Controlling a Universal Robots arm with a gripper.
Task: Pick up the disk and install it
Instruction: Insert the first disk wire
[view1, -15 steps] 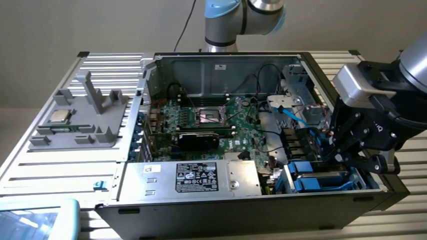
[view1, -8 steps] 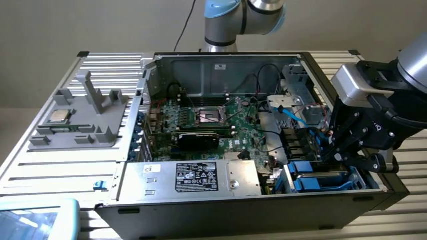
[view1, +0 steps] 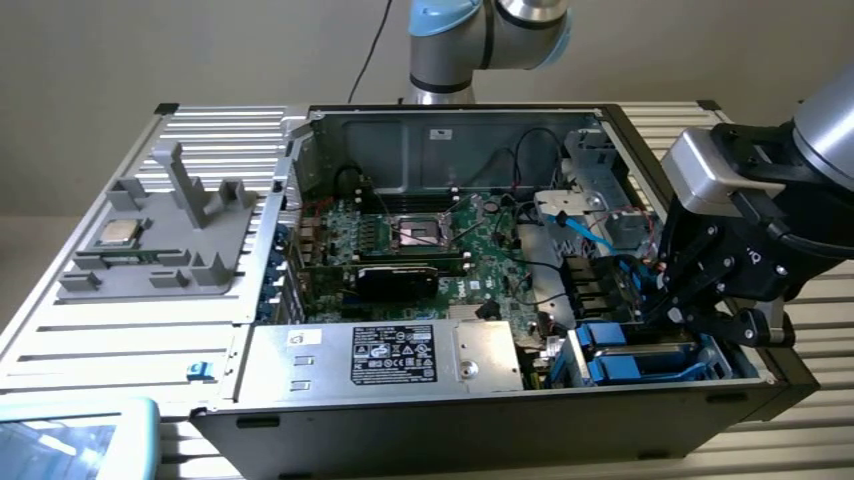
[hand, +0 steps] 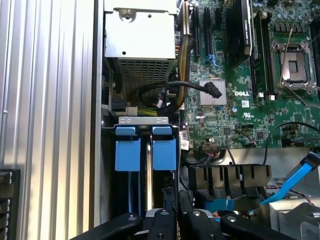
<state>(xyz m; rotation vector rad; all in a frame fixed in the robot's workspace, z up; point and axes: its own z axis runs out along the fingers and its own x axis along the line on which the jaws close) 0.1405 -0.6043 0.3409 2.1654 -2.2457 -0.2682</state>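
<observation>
An open computer case of grey sheet metal is shown lying on a ribbed, slatted metal tabletop. The gripper, a black linkage assembly under a grey block, is seen lowered over the drive bay at the case corner on the exterior view's right. The disk is seen edge-on in that bay: a thin silver-grey slab stands between two bright blue plastic frame tabs, beneath a small perforated metal bracket. Whether the fingers are closed on the disk or shut beside it cannot be told, their tips being hidden behind the black linkage. A green motherboard with white "DELL" lettering is visible, carrying an open square processor socket, black slots and a finned silver heatsink. A grey perforated power supply box bears a black label whose print cannot be read. Black and blue cables are draped across the interior. A grey moulded fixture holding a small square silver chip rests on the tabletop at the exterior view's left.
</observation>
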